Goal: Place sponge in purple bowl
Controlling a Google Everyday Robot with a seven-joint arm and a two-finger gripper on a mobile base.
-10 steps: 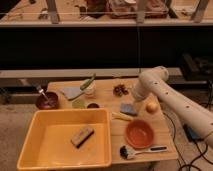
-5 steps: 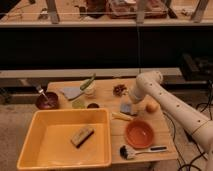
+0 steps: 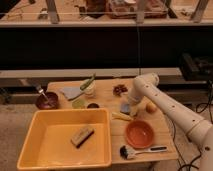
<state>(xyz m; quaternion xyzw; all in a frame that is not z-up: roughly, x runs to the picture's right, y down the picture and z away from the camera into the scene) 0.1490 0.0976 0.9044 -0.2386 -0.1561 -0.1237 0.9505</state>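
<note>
Lowered gripper (image 3: 132,106), fingers wide, sits at sponge (image 3: 124,107).

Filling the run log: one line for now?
gripper: open, at sponge | sponge: on table | purple bowl: table's left edge, no sponge

A robot laboratory is indicated; over a cluttered pale wooden table (image 3: 106,86), the gripper (image 3: 128,108) of a white jointed robot arm (image 3: 167,106) is seen held low.
</note>
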